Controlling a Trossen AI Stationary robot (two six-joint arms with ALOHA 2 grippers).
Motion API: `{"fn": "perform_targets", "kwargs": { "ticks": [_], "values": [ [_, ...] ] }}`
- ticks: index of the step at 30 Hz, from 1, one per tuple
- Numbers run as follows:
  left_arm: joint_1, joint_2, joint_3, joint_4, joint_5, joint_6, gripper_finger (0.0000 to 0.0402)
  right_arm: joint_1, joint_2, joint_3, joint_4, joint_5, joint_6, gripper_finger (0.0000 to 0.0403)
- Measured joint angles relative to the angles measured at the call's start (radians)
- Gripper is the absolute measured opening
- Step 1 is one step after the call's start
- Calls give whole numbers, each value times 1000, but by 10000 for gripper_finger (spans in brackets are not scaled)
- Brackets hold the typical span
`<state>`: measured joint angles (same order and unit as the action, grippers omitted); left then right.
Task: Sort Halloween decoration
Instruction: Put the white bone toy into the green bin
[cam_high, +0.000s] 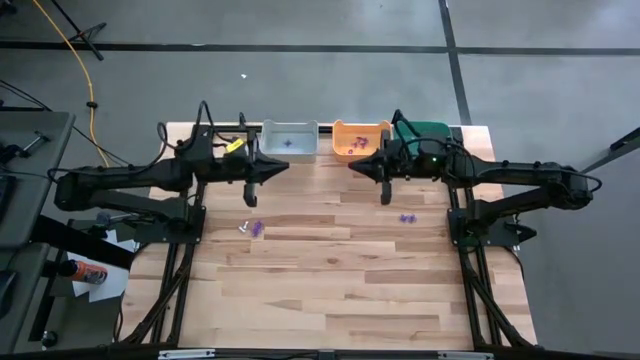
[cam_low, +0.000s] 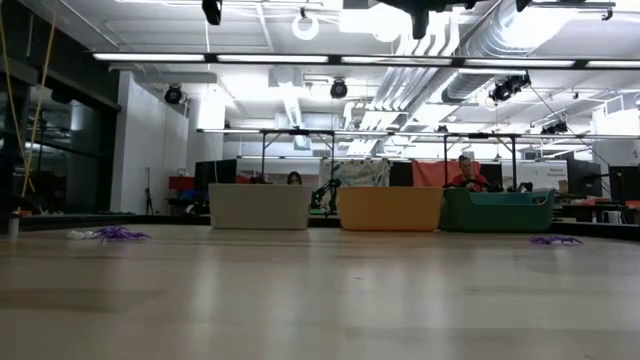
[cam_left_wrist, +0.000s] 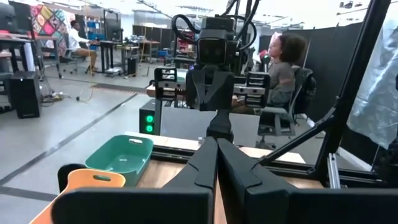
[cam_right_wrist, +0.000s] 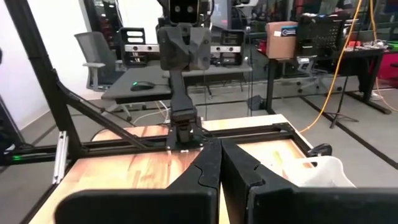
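Note:
Two small clusters of purple Halloween decoration lie on the wooden table: one left of centre (cam_high: 257, 229) (cam_low: 120, 234), one right of centre (cam_high: 407, 217) (cam_low: 555, 240). More tiny pieces lie in the grey bin (cam_high: 288, 143) and in the orange bin (cam_high: 355, 148). My left gripper (cam_high: 287, 167) (cam_left_wrist: 216, 149) is shut and empty. It is held level, high above the table, in front of the grey bin. My right gripper (cam_high: 351, 165) (cam_right_wrist: 219, 149) faces it, also shut, level and empty, in front of the orange bin.
Grey bin (cam_low: 259, 207), orange bin (cam_low: 390, 208) and teal bin (cam_low: 497, 211) stand in a row along the table's far edge. A small white piece (cam_high: 243, 227) lies beside the left purple cluster. People sit in the room beyond the table.

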<state>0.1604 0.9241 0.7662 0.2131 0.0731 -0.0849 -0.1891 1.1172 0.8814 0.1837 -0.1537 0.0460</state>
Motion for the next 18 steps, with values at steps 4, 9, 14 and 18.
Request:
{"fn": "perform_targets", "kwargs": {
  "ticks": [4,9,14,18],
  "values": [
    [0,2,0,-3,0,-2,1,0,0,0,0,1,13,0],
    [0,2,0,-5,1,-16,1,0,0,0,0,1,32,0],
    [0,2,0,-6,1,-16,1,0,0,0,0,2,34,0],
    [0,2,0,-13,2,-16,4,0,0,0,0,2,35,0]
  ]
}}
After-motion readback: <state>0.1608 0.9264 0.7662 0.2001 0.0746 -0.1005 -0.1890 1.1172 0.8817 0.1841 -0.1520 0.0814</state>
